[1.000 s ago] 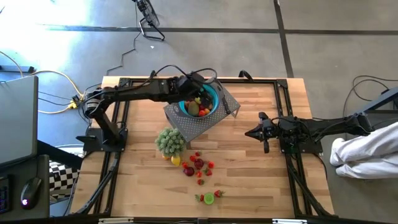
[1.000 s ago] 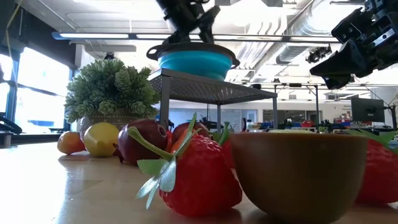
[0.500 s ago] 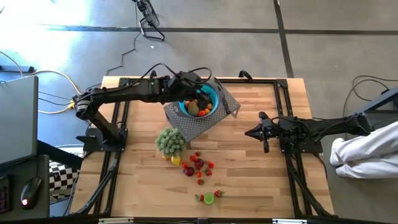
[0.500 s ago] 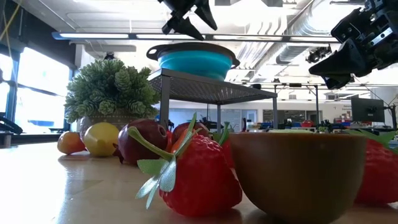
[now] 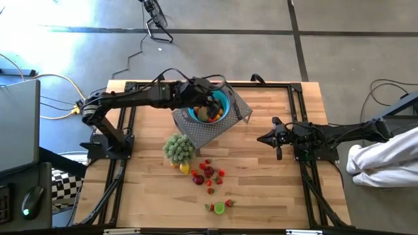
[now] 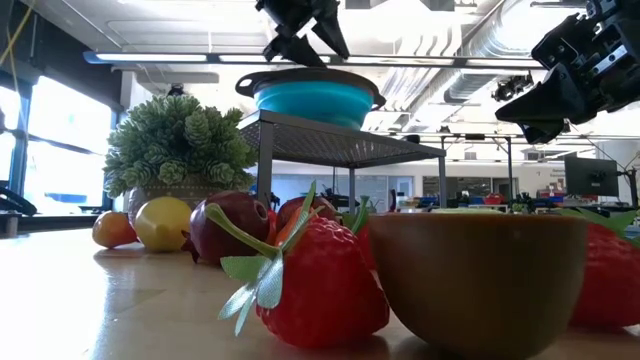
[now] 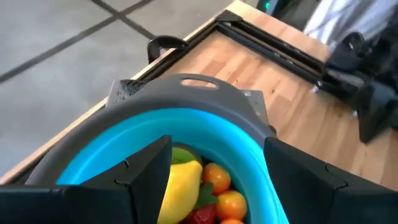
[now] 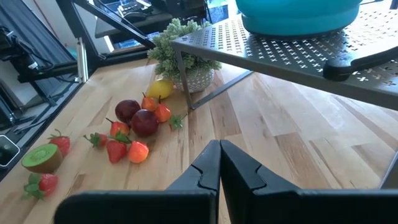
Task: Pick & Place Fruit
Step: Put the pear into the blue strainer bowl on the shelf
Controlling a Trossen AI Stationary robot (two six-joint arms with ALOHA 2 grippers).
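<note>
High view: the left tool (image 5: 210, 104) had lifted from the blue bowl (image 5: 224, 98), where some fruit (image 5: 208, 113) lay. Low view: it hung spread and empty, so another piece likely came next. Right wrist view: the right tool (image 8: 219, 163) stayed pressed together; more fruit (image 8: 142, 122) lay on the desk (image 8: 273, 155).

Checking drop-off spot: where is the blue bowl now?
In the high view, the blue bowl sits on the grey perforated stand, table's far middle, under the left end effector.
</note>
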